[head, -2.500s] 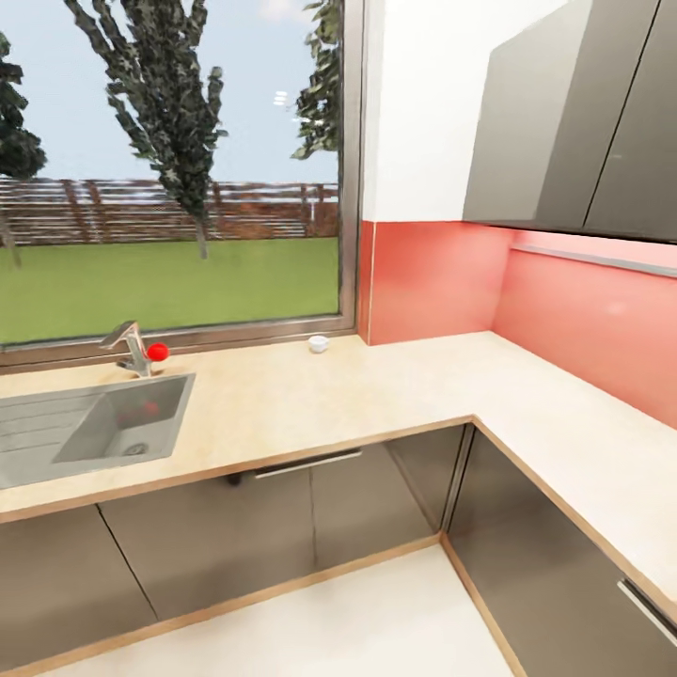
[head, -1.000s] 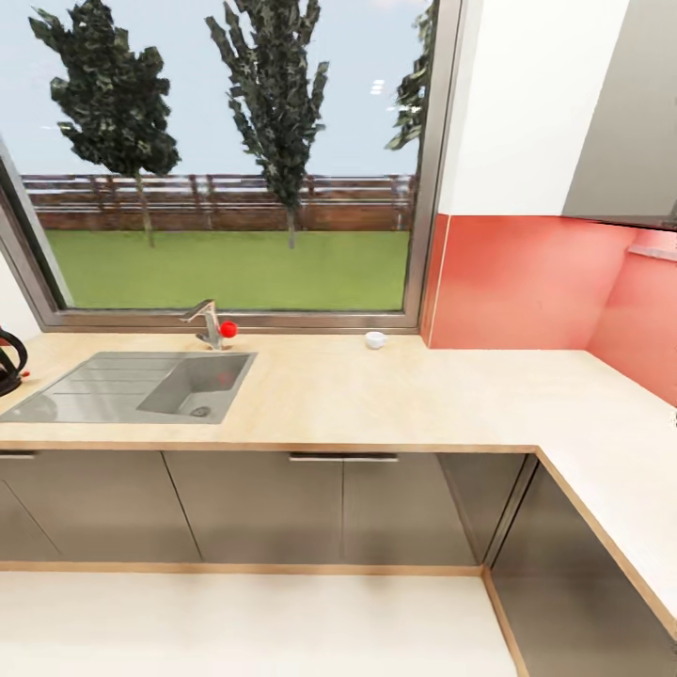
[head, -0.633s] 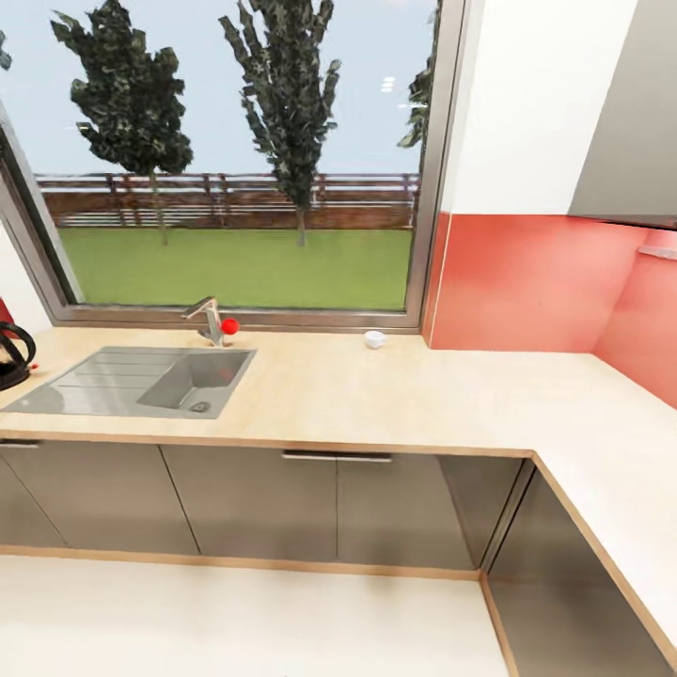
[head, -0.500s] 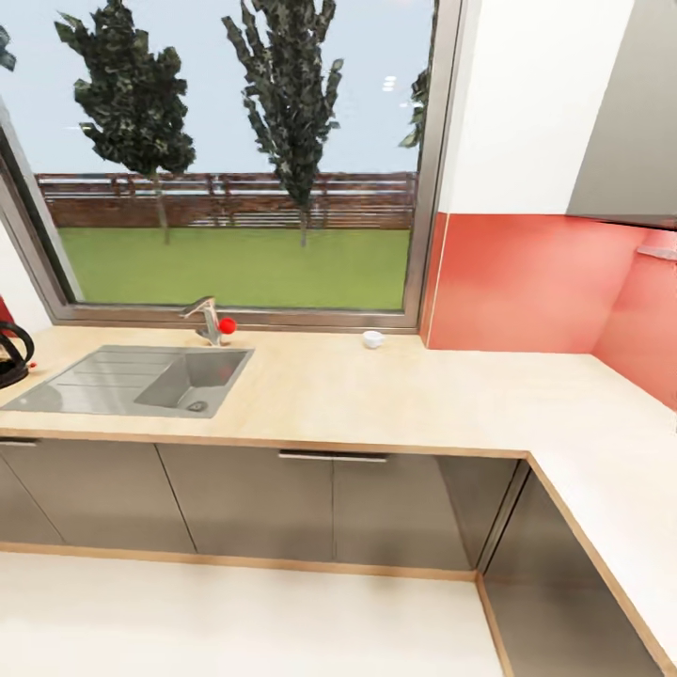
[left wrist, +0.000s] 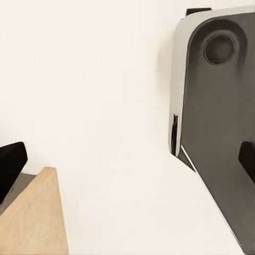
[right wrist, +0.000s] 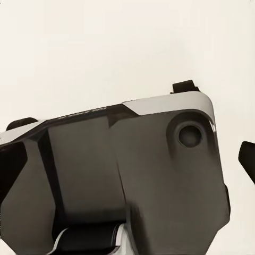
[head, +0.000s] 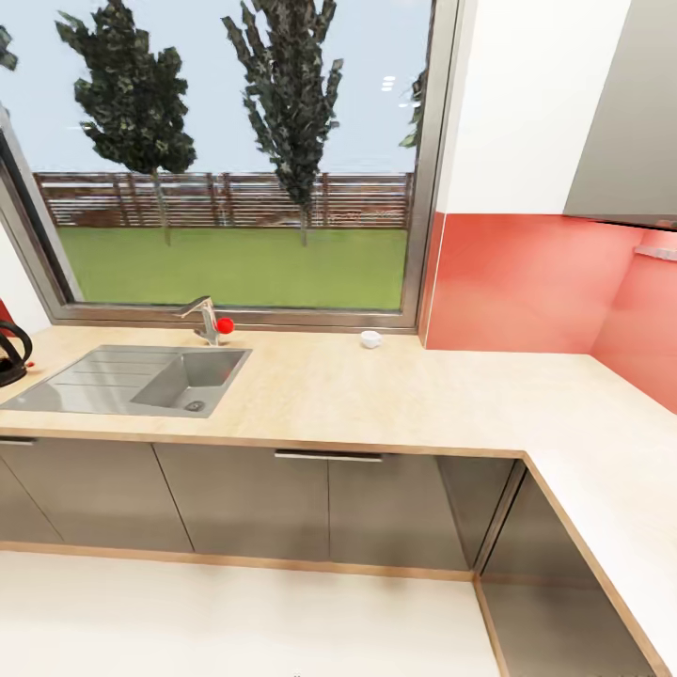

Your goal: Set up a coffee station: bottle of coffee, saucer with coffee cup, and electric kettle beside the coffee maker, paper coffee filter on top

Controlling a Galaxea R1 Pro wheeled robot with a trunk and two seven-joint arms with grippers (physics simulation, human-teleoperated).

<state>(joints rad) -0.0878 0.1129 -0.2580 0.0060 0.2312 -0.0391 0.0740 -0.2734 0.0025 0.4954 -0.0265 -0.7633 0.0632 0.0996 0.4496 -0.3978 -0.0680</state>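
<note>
The kitchen countertop (head: 395, 395) runs under the window and turns toward me at the right. A tiny white coffee cup (head: 370, 338) stands on it at the back, near the window's right corner. At the view's far left edge a black curved handle (head: 9, 353) of a vessel is cut off; I cannot tell whether it is the electric kettle or the coffee maker. My left gripper (left wrist: 127, 162) hangs over pale floor with its fingertips (left wrist: 10, 167) far apart and nothing between them. My right gripper (right wrist: 127, 159) also stands open over my own dark base (right wrist: 133, 175).
A steel sink (head: 141, 376) with a faucet (head: 205, 320) carrying a red knob sits left of centre. Glossy grey cabinet fronts (head: 244, 503) line the floor's far side and right side. A red backsplash (head: 527, 282) and a grey wall cabinet (head: 630, 122) close the right corner.
The head view has swung left since 2.5 s ago, bringing the sink toward the middle and the black handle into view; in the last second it only drifted slightly. Nothing on the counter moved.
</note>
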